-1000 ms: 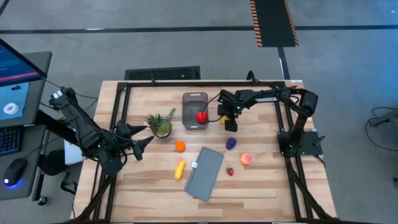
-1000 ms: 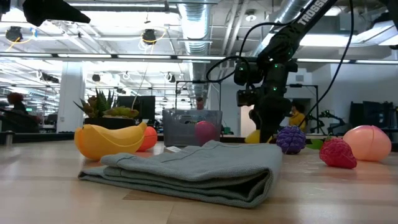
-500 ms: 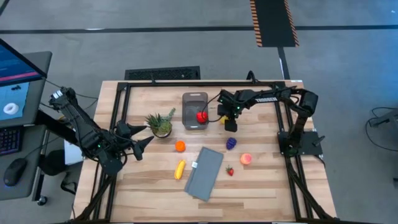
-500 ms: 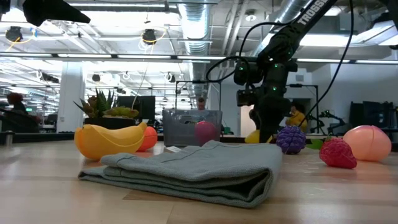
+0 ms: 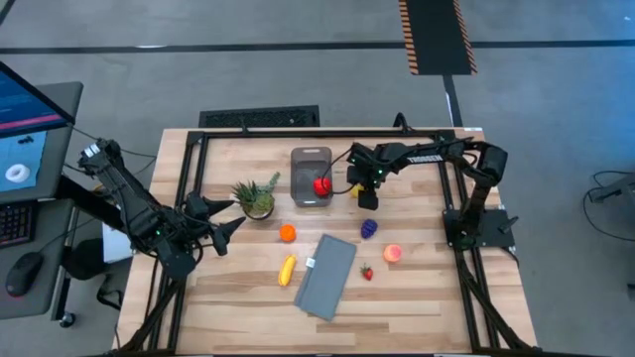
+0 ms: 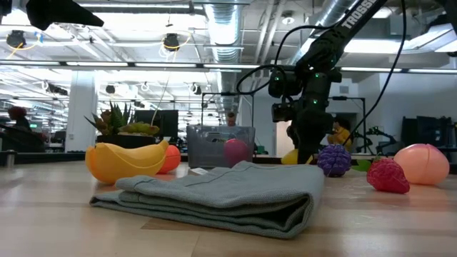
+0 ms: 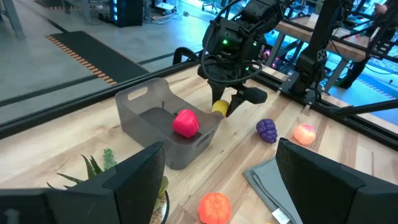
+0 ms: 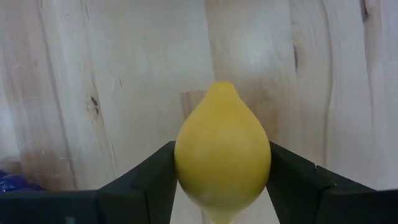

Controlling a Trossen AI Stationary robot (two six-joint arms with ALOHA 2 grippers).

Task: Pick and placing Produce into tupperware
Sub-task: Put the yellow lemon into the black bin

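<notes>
Grey floor (image 5: pixel 248 79) (hazard-striped mat (image 5: pixel 436 36)), exposed ceiling ducts (image 6: pixel 221 25).

- One tupperware tub (image 5: pixel 312 176), clear-grey and rectangular.
- One red fruit (image 5: pixel 321 185), inside the tub.
- One yellow lemon (image 8: pixel 222 151), between the right arm's fingers.
- One bunch of purple grapes (image 5: pixel 368 228).
- One orange (image 5: pixel 287 233).
- One yellow banana (image 5: pixel 287 270).
- One pink peach (image 5: pixel 393 253).
- One small strawberry (image 5: pixel 366 273).
- That makes seven pieces of toy produce: one in the tub, six outside it.
- One potted succulent (image 5: pixel 256 197) with spiky green leaves.
- One folded grey-blue cloth (image 5: pixel 326 276).
- Two robot arms, each with one two-finger gripper: left gripper (image 5: pixel 234 214), right gripper (image 5: pixel 359 190).
- One wooden table (image 5: pixel 417 293).
</notes>
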